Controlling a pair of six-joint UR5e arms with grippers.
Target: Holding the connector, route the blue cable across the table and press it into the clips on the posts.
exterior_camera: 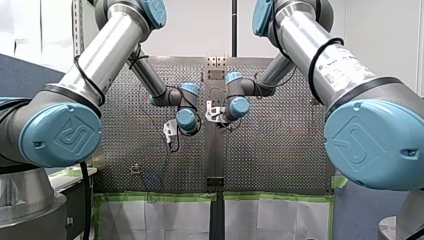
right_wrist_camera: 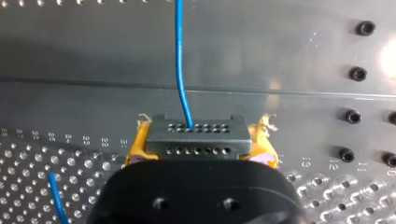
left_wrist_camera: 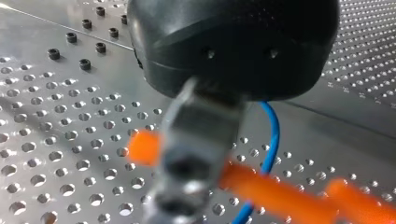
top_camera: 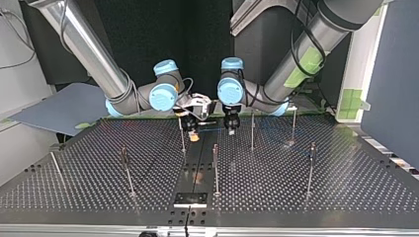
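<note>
In the right wrist view a grey connector (right_wrist_camera: 196, 137) sits clamped between the yellow pads (right_wrist_camera: 136, 149) of my right gripper (right_wrist_camera: 198, 142). The blue cable (right_wrist_camera: 180, 60) leaves its holed face and runs straight ahead over the plate. In the top view my right gripper (top_camera: 192, 128) hangs just over the table's far middle, and my left gripper (top_camera: 231, 124) hangs close beside it. In the left wrist view my left gripper (left_wrist_camera: 191, 158) is a blurred metal shape over the perforated plate. The blue cable (left_wrist_camera: 272, 135) curves down right behind it, past blurred orange shapes (left_wrist_camera: 280, 191).
Several thin upright posts stand on the perforated table (top_camera: 346, 197), among them one near the front middle (top_camera: 215, 168), one at the top view's left (top_camera: 126, 168) and one at its right (top_camera: 310, 163). A smooth metal strip (top_camera: 193, 168) runs down the table's middle.
</note>
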